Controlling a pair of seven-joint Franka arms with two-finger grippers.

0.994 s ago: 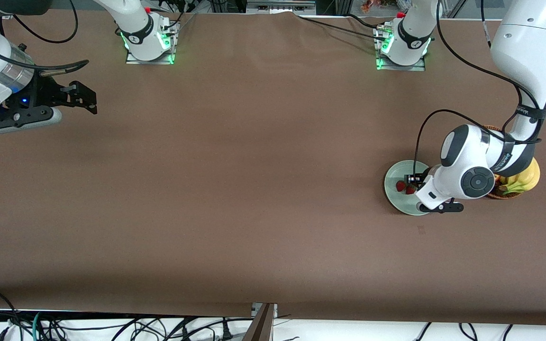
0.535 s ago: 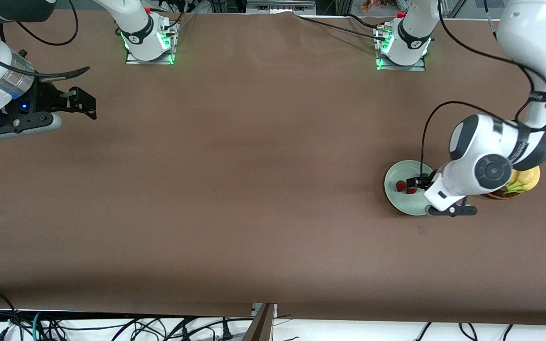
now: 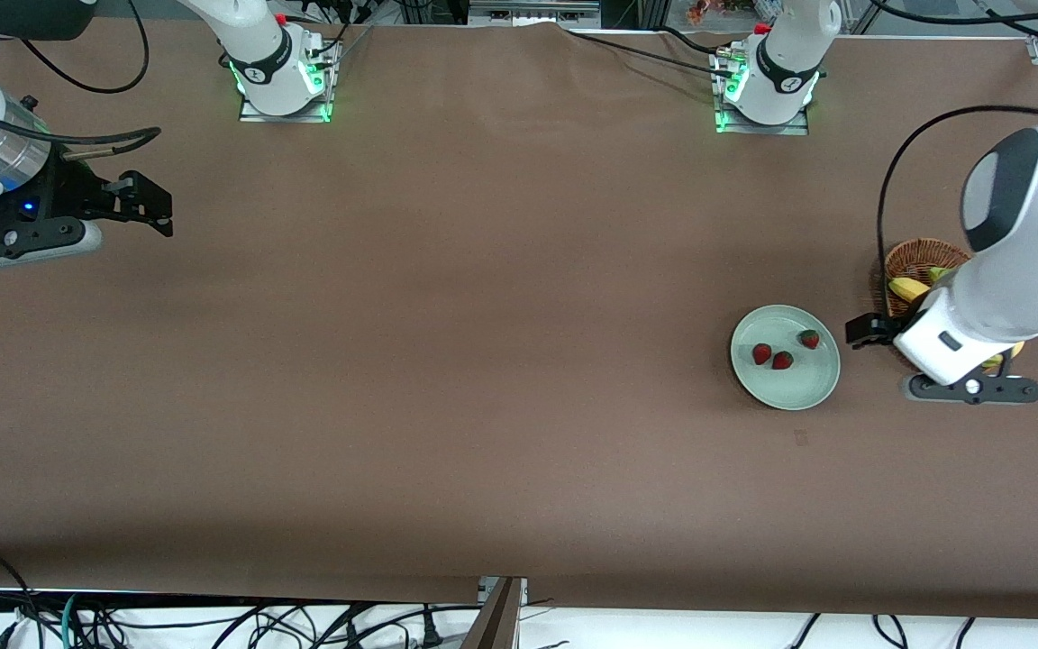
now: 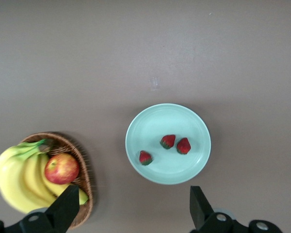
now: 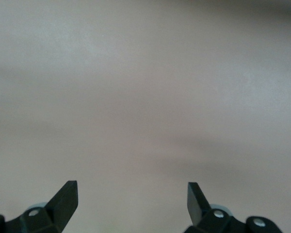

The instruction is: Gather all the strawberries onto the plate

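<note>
Three strawberries [image 3: 761, 353] [image 3: 782, 361] [image 3: 809, 339] lie on the pale green plate [image 3: 794, 389] toward the left arm's end of the table. The left wrist view looks down on the plate [image 4: 155, 124] with the berries [image 4: 168, 141] [image 4: 183, 145] [image 4: 145, 158] resting on it. My left gripper [image 3: 863, 333] hangs open and empty above the strip of table between plate and basket; its jaws [image 4: 133, 199] stand wide apart. My right gripper [image 3: 154, 204] waits open and empty over bare table at the right arm's end [image 5: 131, 191].
A brown wicker basket [image 3: 923, 252] stands beside the plate at the table's end, partly hidden by the left arm. In it [image 4: 83, 167] are a red-yellow apple [image 4: 61, 168] and bananas [image 4: 14, 179].
The left gripper opened over the plate, left a third strawberry there, then rose and drew back toward the basket. The right gripper drifted slightly.
</note>
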